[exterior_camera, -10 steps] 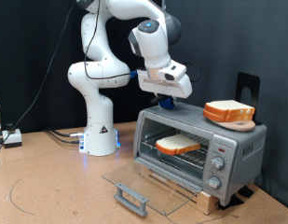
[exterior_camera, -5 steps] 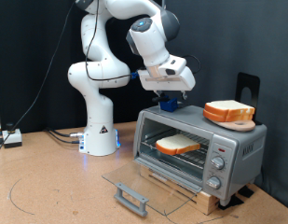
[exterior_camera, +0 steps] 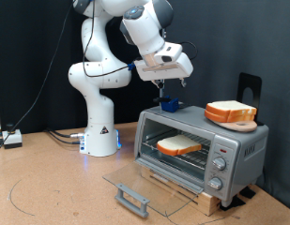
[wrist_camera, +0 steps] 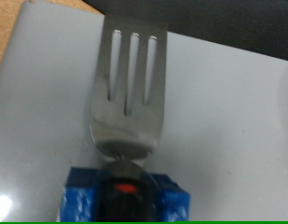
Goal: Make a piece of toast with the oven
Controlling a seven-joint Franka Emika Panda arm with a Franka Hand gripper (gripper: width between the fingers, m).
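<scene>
The silver oven (exterior_camera: 235, 148) stands at the exterior view's right with its glass door (exterior_camera: 145, 184) folded down flat. One piece of toast (exterior_camera: 179, 145) lies on the wire rack inside. Two more slices rest on a wooden board on the oven's roof. My gripper (exterior_camera: 170, 86) hangs open and empty above the roof's left end, over a metal spatula (wrist_camera: 131, 89) that sits in a blue holder (exterior_camera: 172, 106). The wrist view looks down on the slotted spatula blade and the blue holder (wrist_camera: 125, 198); my fingers do not show there.
The robot's white base (exterior_camera: 99, 136) stands left of the oven. The door's grey handle (exterior_camera: 132, 198) juts out over the wooden table in front. A black stand (exterior_camera: 250, 86) rises behind the oven. Cables (exterior_camera: 60, 136) run along the table's back left.
My gripper has risen from just above the blue holder on the oven's roof to well above it, and the hand has tilted. The spatula, all three slices and the door stay where they were.
</scene>
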